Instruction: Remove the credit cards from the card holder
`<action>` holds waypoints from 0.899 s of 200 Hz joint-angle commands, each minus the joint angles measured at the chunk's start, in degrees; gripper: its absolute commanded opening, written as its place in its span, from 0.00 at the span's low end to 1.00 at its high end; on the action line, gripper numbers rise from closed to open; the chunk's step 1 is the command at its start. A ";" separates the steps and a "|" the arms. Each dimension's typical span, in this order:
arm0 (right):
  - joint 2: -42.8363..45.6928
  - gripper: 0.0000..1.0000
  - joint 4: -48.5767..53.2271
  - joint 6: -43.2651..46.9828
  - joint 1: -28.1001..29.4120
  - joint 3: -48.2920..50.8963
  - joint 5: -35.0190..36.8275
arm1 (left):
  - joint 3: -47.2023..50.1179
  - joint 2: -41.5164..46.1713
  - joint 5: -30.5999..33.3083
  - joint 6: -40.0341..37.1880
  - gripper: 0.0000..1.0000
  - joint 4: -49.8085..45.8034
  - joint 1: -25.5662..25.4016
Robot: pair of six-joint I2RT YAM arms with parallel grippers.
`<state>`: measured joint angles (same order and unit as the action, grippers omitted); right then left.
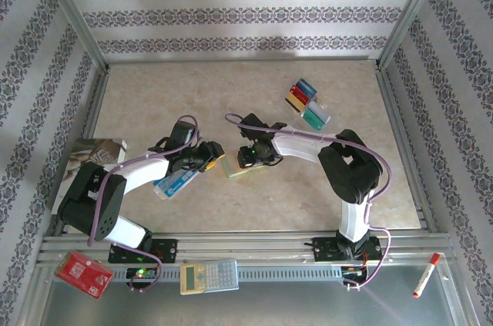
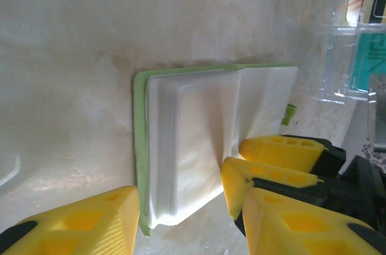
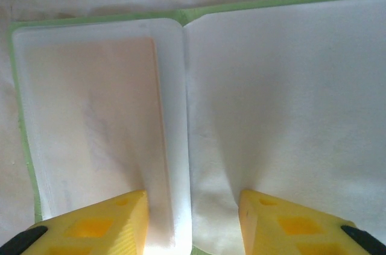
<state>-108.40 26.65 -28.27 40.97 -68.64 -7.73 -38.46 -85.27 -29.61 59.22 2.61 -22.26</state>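
The card holder point(image 1: 241, 167) lies open and flat right under the right gripper point(image 3: 193, 198), its fold running straight ahead between the two fingers. Those jaws stand partly apart and hold nothing. A pale card point(image 3: 96, 104) sits in the sleeve ahead of the left finger, long edge parallel to the fold. The left gripper point(image 2: 190, 207) hovers above and just short of the holder's end, half apart; it holds nothing. The right arm looks better placed. Loose cards point(image 1: 306, 102) lie well apart from both.
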 commanded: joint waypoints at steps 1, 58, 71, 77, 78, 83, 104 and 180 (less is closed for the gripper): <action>-1.65 0.42 1.65 0.17 -0.71 -0.31 -1.36 | -1.82 -2.00 -3.27 0.09 0.49 2.95 -0.16; -2.25 0.34 -0.10 -1.52 -2.27 2.28 -2.33 | -3.80 -6.70 -3.98 1.51 0.37 5.86 -2.61; -2.17 0.33 -0.58 -1.83 -2.52 2.69 -2.93 | -4.07 -7.41 -3.73 1.60 0.36 6.07 -3.00; -2.08 0.33 -0.68 -1.86 -2.67 2.93 -3.20 | -4.29 -7.76 -3.69 1.60 0.35 6.09 -3.05; -2.08 0.33 -0.71 -1.87 -2.71 2.96 -3.23 | -4.32 -7.83 -3.66 1.60 0.35 6.09 -3.05; -1.99 0.32 -0.81 -1.89 -2.81 3.06 -3.26 | -4.49 -8.16 -3.63 1.56 0.35 6.16 -3.21; -1.90 0.31 -1.24 -1.97 -3.06 3.44 -3.69 | -5.45 -9.74 -4.31 1.42 0.33 6.72 -3.39; -1.49 0.31 -1.88 -2.27 -3.42 4.12 -4.31 | -4.11 -2.44 5.14 -1.73 0.32 -2.57 -3.40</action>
<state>-108.51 23.88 -30.00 37.98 -66.46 -12.82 -43.42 -91.92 -28.77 59.81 3.70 -25.15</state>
